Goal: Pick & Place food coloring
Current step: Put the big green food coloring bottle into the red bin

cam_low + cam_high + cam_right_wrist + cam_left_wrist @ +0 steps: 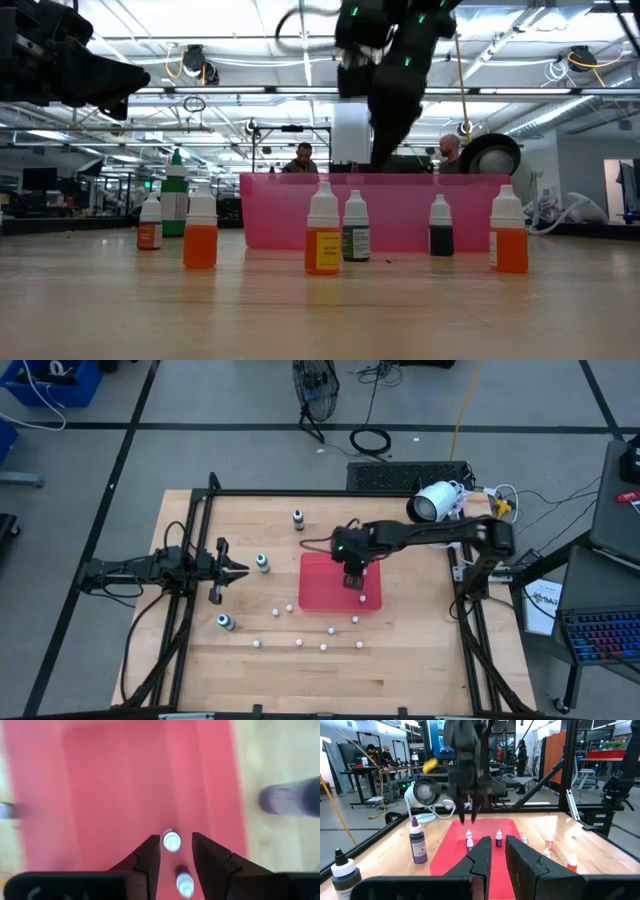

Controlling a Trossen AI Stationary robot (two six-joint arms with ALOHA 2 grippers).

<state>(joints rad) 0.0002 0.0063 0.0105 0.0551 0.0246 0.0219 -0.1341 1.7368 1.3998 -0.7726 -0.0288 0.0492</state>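
- The table (400,660) is pale wood in a black frame; a red tray (322,592) lies near its middle, and small bottles are scattered on the wood around it.
- Beyond the table is a large hall with ceiling lights, desks and seated people (303,159).
- The right arm reaches from the right edge across to the tray; the right gripper (173,851) points straight down over the tray floor.
- Its jaws are parted a little. One white-capped bottle (171,840) stands upright on the tray just between the fingertips, not clearly touched by either; a second bottle (184,881) stands further back between the fingers.
- The left arm lies level at the left edge; the left gripper (497,851) faces the tray, jaws slightly open and empty.
- A purple bottle (417,841) and a dark bottle (342,872) stand on the wood to one side of the left jaws.
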